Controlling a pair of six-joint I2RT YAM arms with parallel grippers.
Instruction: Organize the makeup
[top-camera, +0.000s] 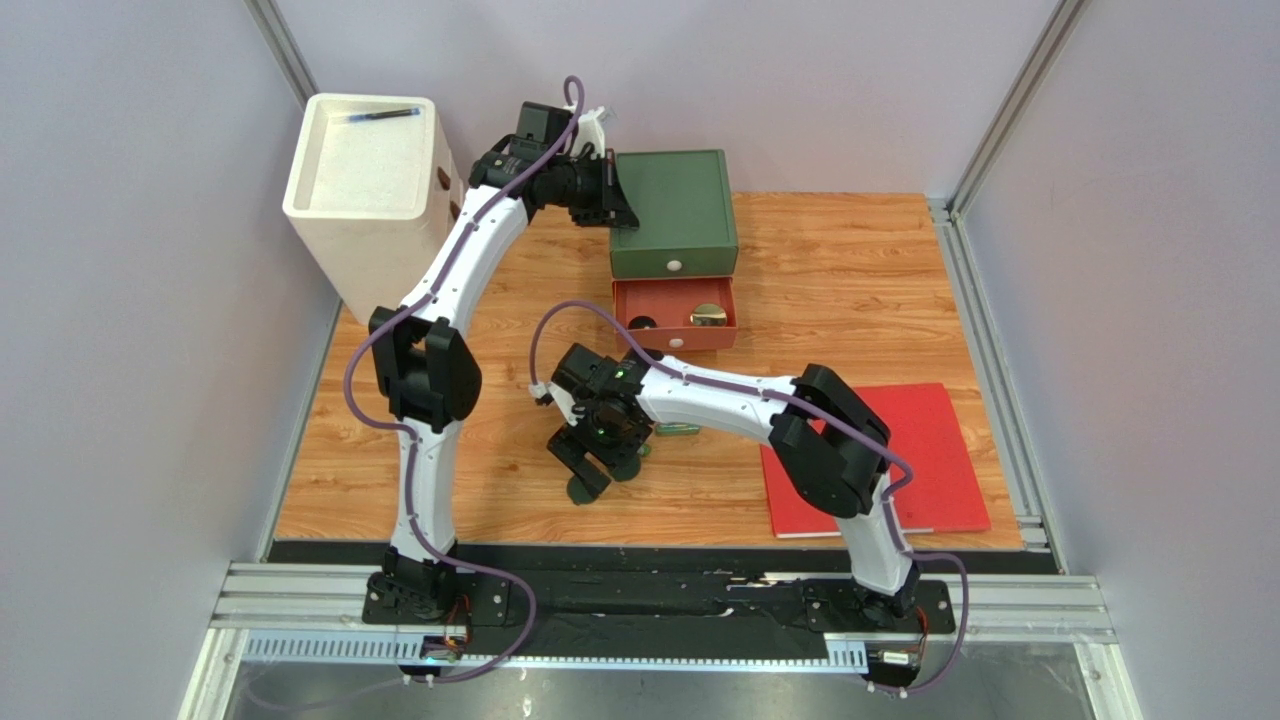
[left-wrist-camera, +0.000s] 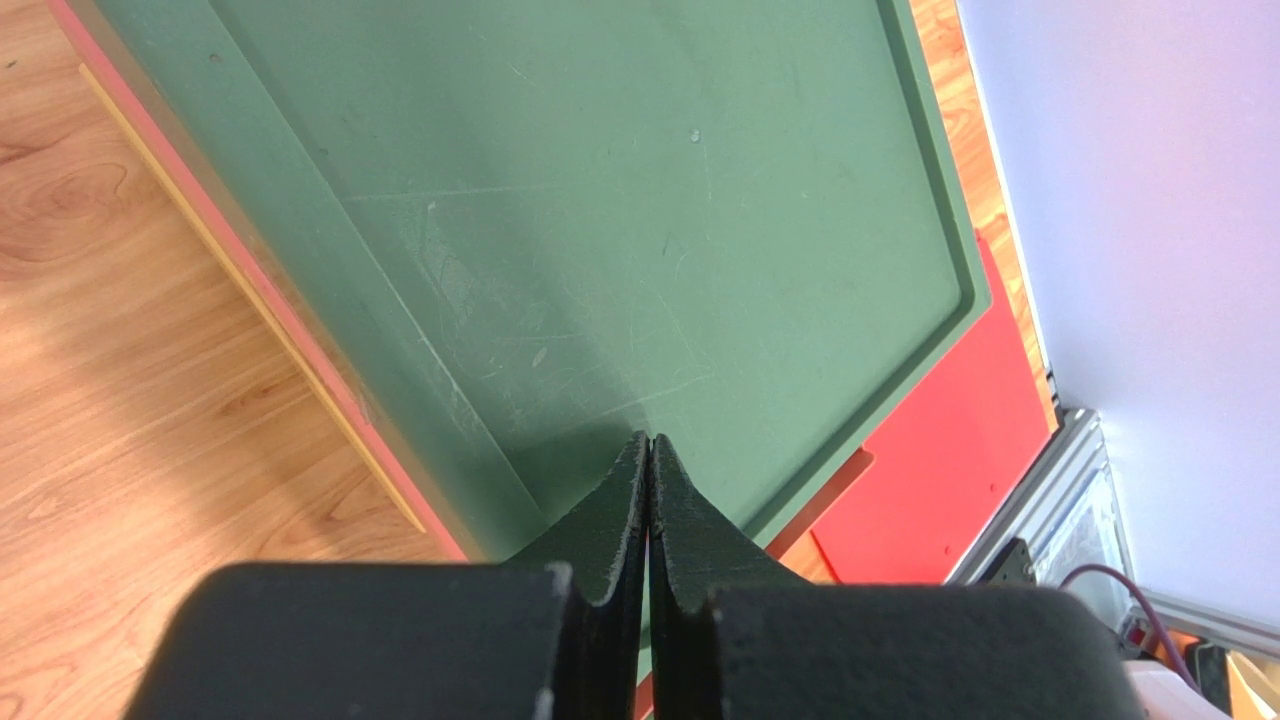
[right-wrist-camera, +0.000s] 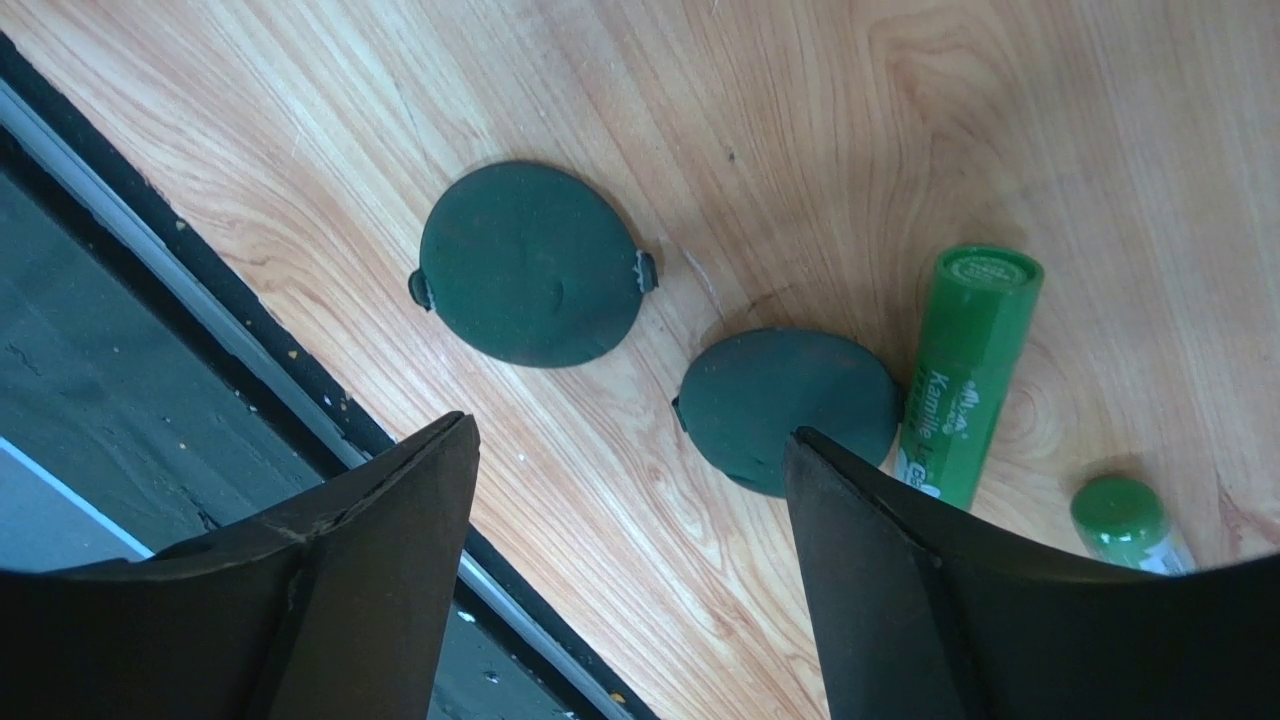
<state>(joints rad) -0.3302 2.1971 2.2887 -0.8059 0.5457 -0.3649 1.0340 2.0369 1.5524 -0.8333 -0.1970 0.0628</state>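
Observation:
In the right wrist view two dark green round compacts (right-wrist-camera: 529, 264) (right-wrist-camera: 789, 405) lie flat on the wood, beside a slim green tube (right-wrist-camera: 966, 375) and the cap of a second green tube (right-wrist-camera: 1120, 518). My right gripper (right-wrist-camera: 624, 432) is open and empty above them, its right finger over the nearer compact's edge; it hangs over the table's middle (top-camera: 591, 468). The red drawer (top-camera: 675, 336) stands open with a black ball piece (top-camera: 643, 320) and a round jar (top-camera: 706, 315) inside. My left gripper (left-wrist-camera: 649, 443) is shut and empty at the green box top (left-wrist-camera: 601, 195), at its left edge (top-camera: 619, 203).
A white bin (top-camera: 368, 188) with a dark pen-like item (top-camera: 376, 114) on its top stands at the back left. A flat red book (top-camera: 887, 450) lies front right and shows in the left wrist view (left-wrist-camera: 947, 450). A black strip and metal rail (right-wrist-camera: 181, 375) mark the table's near edge.

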